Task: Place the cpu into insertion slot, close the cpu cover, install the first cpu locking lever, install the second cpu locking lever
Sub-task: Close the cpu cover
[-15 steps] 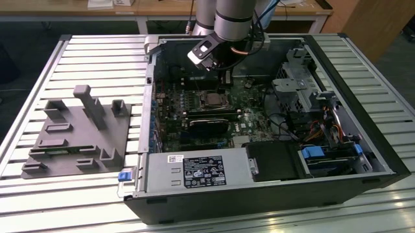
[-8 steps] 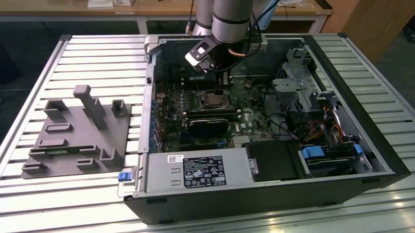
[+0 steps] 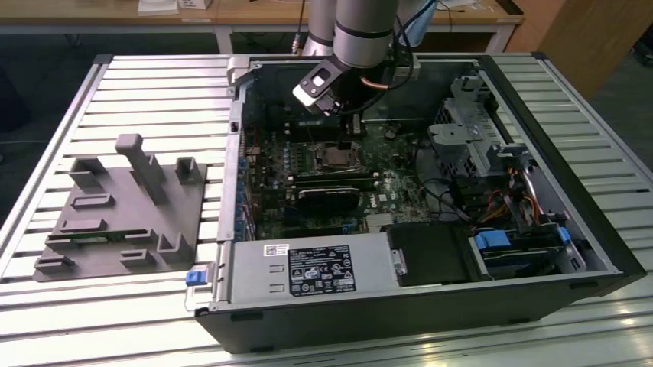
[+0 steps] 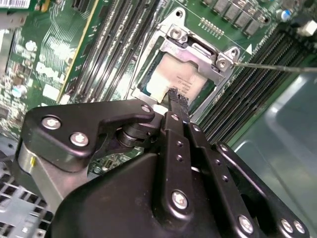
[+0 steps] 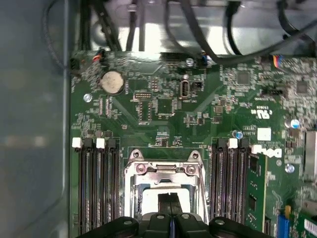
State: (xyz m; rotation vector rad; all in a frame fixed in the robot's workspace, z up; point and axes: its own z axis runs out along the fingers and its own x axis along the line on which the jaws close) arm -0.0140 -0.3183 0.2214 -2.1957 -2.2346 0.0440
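Slatted metal forms the counter (image 3: 153,84) on which we see an open computer case (image 3: 571,222) lying on its side, with a grey fixture (image 3: 122,206) on the exterior view's left. The arm reaches down into the case, and the tool (image 3: 345,141) hangs over the insertion slot (image 3: 335,158) on the green board. In both wrist views the cpu (image 4: 171,74) (image 5: 148,198) lies flat inside the slot's silver rim (image 4: 140,74) (image 5: 131,193), its pale face showing through the window of the cpu cover (image 4: 198,52) (image 5: 163,171). We cannot tell whether that frame is pressed fully down. The tool (image 4: 176,99) (image 5: 171,201) has its fingers drawn together with nothing gripped between them, and the tip is on or just above the chip's face. A thin locking lever (image 4: 277,67) juts out free across the memory slots (image 4: 109,44). We judge the main risk to be a sideways push from the tip, which could shift the chip in its seat and bend the contacts beneath. The loose lever could also snag the tool and lift the cover.
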